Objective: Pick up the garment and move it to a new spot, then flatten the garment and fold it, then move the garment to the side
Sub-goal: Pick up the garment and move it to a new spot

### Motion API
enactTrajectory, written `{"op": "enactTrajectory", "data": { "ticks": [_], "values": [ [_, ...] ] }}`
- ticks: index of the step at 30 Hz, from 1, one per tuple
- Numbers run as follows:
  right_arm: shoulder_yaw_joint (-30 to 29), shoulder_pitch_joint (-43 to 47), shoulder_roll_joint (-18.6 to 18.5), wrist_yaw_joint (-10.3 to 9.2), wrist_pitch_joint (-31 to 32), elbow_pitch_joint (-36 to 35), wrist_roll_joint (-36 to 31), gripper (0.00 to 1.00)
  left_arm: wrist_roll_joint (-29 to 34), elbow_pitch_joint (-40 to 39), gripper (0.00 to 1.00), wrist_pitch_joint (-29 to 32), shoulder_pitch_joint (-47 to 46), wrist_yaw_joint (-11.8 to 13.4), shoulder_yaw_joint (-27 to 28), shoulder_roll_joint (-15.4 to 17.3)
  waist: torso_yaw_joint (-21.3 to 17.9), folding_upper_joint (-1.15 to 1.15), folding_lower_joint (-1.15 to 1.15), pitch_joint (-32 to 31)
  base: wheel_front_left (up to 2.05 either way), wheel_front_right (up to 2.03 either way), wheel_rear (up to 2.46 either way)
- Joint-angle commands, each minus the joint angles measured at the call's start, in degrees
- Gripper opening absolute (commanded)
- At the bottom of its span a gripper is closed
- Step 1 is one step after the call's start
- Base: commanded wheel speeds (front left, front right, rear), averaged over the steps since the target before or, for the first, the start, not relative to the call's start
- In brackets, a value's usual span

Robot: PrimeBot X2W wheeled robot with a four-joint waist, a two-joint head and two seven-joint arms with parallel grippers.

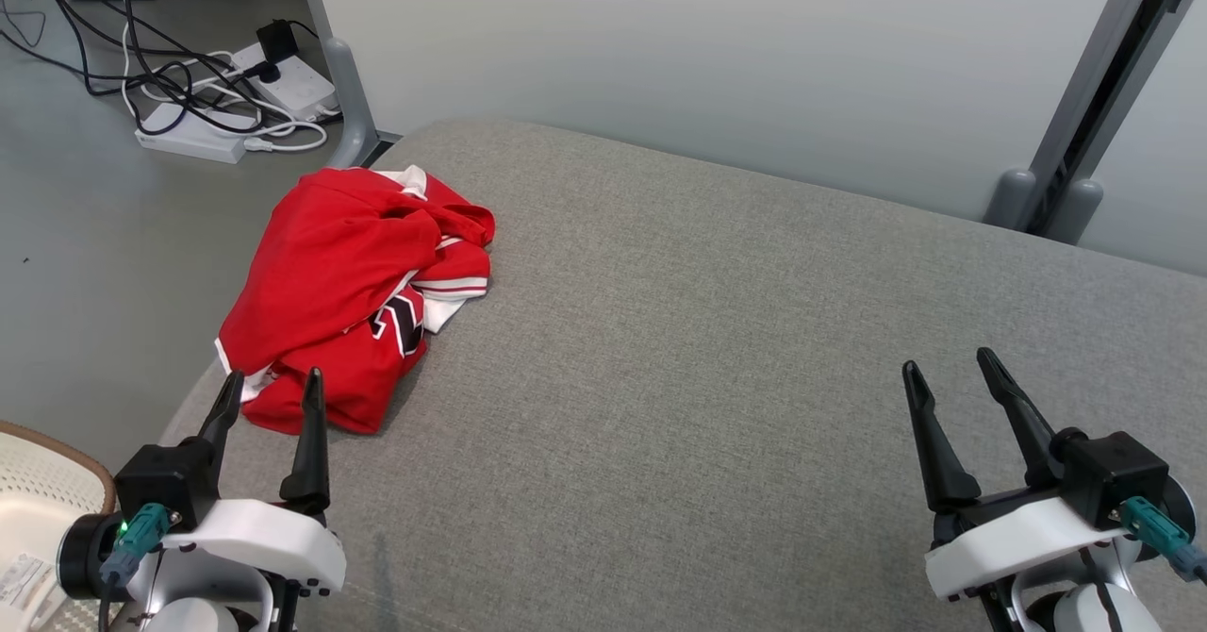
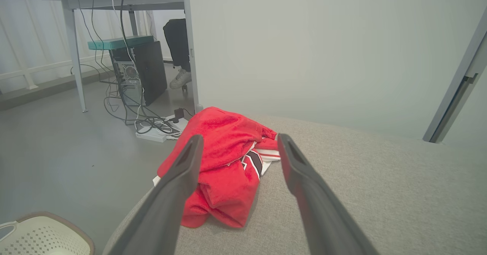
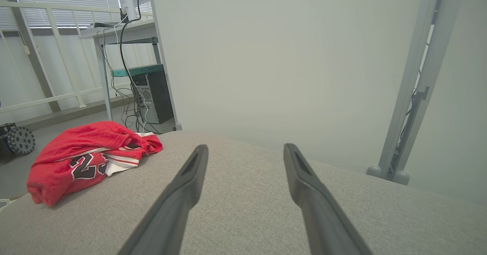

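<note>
One crumpled red garment [image 1: 339, 274], a jersey with white trim and a black "23", lies at the left edge of the grey padded table [image 1: 707, 349]. Of two tools, the left tool [image 1: 273, 375] hangs at the garment's near end, fingers spread and empty. The right tool [image 1: 946, 360], likewise released, is well apart to the garment's right.

garment [image 1: 354, 292] on cushion's [image 1: 707, 377] left edge
</note>
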Motion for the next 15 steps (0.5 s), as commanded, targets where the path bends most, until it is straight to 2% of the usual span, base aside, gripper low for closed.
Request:
{"op": "enactTrajectory", "data": {
  "ticks": [1, 10, 15],
  "values": [
    [-0.32, -0.29, -0.28, -0.02, -0.13, 0.07, 0.14, 1.00, -0.29, -0.07, 1.00, 0.01, -0.66, 0.19, 0.03, 0.25, 0.10, 0.00, 0.00, 0.05, 0.00, 0.00, 0.00],
    [0.78, -1.31, -0.66, -0.02, 0.52, -0.76, -0.05, 1.00, -1.26, -0.53, 1.00, 1.32, -5.00, 1.44, 1.23, 0.37, -1.24, 0.00, 0.00, 1.68, 0.00, 0.00, 0.00],
    [1.34, -2.57, -1.43, -0.02, 1.35, -1.78, -0.16, 1.00, -3.00, 3.10, 1.00, 3.62, -10.22, 0.27, 2.20, 1.53, -3.59, 0.00, 0.00, 4.31, 0.00, 0.00, 0.00]
  ]
}}
